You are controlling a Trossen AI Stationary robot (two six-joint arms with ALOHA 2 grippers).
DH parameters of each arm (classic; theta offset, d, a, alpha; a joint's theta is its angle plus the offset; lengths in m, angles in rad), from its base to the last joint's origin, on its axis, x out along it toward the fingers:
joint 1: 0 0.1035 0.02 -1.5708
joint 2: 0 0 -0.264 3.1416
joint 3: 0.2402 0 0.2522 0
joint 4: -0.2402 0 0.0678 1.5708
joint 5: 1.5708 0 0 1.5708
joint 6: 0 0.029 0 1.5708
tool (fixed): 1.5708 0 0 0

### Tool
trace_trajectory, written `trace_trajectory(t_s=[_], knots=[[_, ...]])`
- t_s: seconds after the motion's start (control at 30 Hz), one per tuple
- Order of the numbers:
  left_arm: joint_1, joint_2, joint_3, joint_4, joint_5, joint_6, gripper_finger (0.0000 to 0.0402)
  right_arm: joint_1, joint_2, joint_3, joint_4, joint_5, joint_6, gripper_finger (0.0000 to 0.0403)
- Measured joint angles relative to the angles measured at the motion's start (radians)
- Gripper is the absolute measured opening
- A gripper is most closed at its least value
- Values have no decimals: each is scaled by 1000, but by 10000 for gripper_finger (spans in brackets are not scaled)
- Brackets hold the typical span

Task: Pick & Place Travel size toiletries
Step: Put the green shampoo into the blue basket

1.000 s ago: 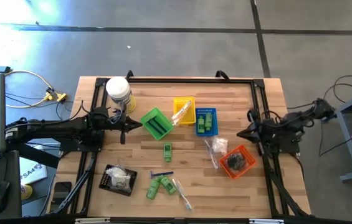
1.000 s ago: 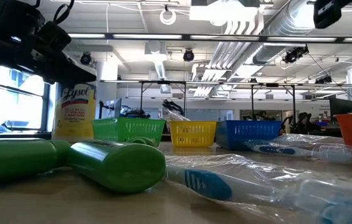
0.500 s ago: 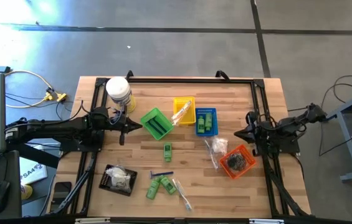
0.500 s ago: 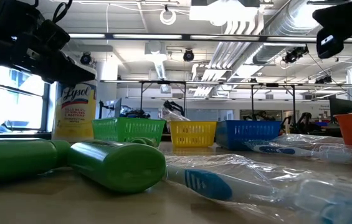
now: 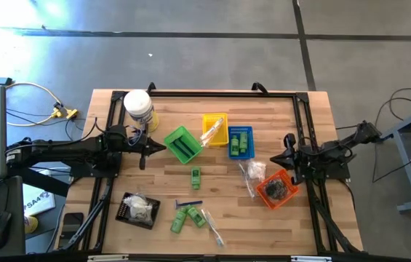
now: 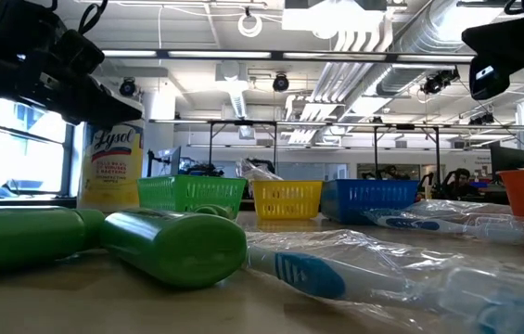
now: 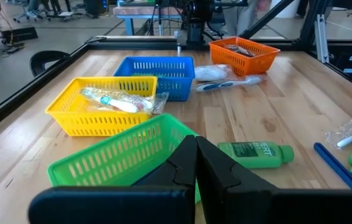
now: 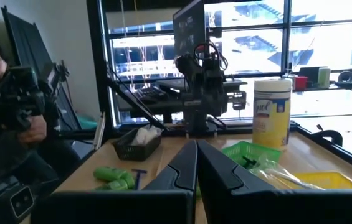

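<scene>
Roughly half sorted I'd say: baskets hold some toiletries, but green bottles [image 5: 187, 216], a toothbrush [image 5: 212, 227] and a packet [image 5: 254, 172] sit loose on the bench [image 5: 220, 193], both the left pincer [image 5: 163, 146] and right pincer [image 5: 276, 156] closed, empty.

4 baskets [image 5: 182, 145], black tray [image 5: 137, 210], jar [image 5: 139, 106]

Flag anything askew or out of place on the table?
Green basket sits rotated, out of line with the yellow basket and blue basket; orange basket is skewed too. A wrapped toothbrush pokes over the yellow rim. Nothing spilled or damaged.
</scene>
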Motion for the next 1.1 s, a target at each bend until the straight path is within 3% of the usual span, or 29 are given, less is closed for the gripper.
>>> trace_trajectory(t_s=[0.53,0.8,1.1], knots=[[0,3,15,-20,-43,-51,0,0,0,-1,-55,1,2,4],[-59,126,228,-155,-40,23,18,1,0,-1,-55,-9,0,5],[-231,443,504,-270,-87,219,117,1,0,-1,-7,-23,-29,3]])
